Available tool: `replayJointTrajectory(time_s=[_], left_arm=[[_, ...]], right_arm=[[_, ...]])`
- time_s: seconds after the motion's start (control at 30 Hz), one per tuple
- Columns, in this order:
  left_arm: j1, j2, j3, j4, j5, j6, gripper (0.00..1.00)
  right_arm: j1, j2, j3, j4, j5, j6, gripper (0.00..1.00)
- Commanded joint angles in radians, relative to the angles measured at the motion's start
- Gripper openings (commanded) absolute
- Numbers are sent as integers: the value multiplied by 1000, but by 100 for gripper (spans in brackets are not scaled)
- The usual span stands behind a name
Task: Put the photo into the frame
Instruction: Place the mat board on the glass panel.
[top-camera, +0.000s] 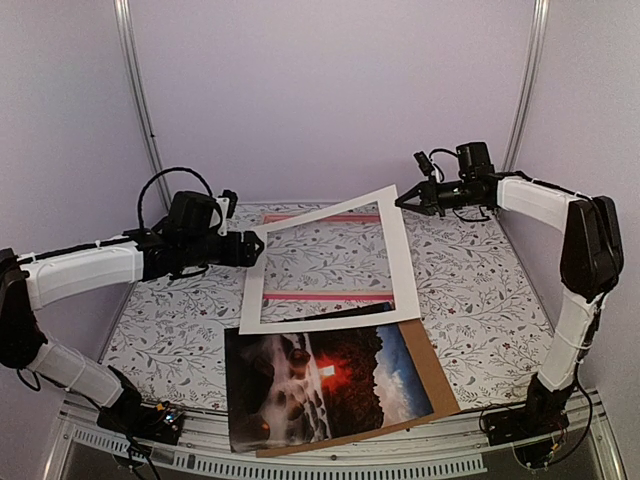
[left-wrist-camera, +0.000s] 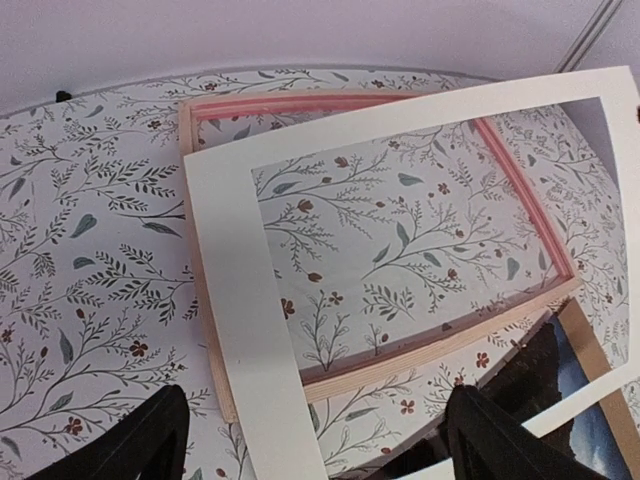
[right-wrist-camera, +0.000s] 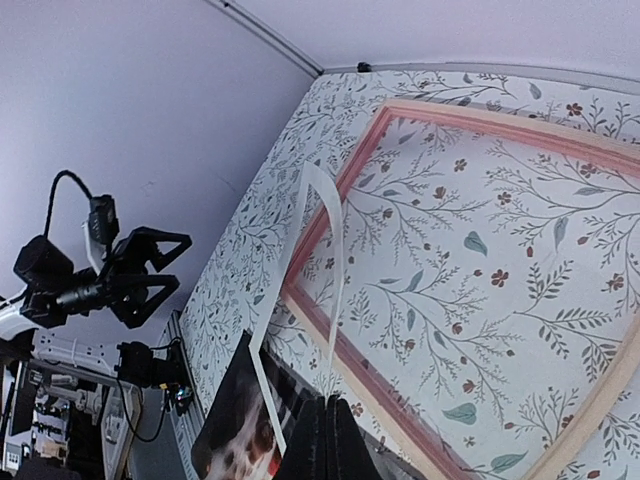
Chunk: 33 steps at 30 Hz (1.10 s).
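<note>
When scanning from the near edge, spotted the photo (top-camera: 325, 385) lying flat on the brown backing board (top-camera: 432, 372), long side left-right, back toward the bases from both grippers. Further out, found the frame (top-camera: 330, 297) flat under the tilted white mat (top-camera: 400, 262). Caught left gripper (top-camera: 258, 248) spread wide, empty, probably closer; right gripper (top-camera: 405, 198) pinched on the mat's far corner.

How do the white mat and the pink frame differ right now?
The white mat is raised and tilted, pinched at a corner by the right gripper; the pink frame lies flat on the table. The mat is thin white card; the frame is pink with pale wood sides. Both are open rectangles.
</note>
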Motion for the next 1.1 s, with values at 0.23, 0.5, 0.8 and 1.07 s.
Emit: replayJointTrajectory(time_s=[0.23, 0.5, 0.8, 1.07], left_arm=[[8, -23, 27, -48, -49, -1, 92], [10, 8, 34, -43, -40, 3, 92], [10, 72, 56, -39, -17, -3, 92], [10, 103, 63, -34, -4, -7, 92]], right_arm=[[-72, 404, 369, -139, 42, 17, 0], [-103, 474, 425, -136, 54, 45, 0], [-104, 526, 493, -169, 57, 41, 0], [-105, 536, 475, -160, 17, 33, 3]])
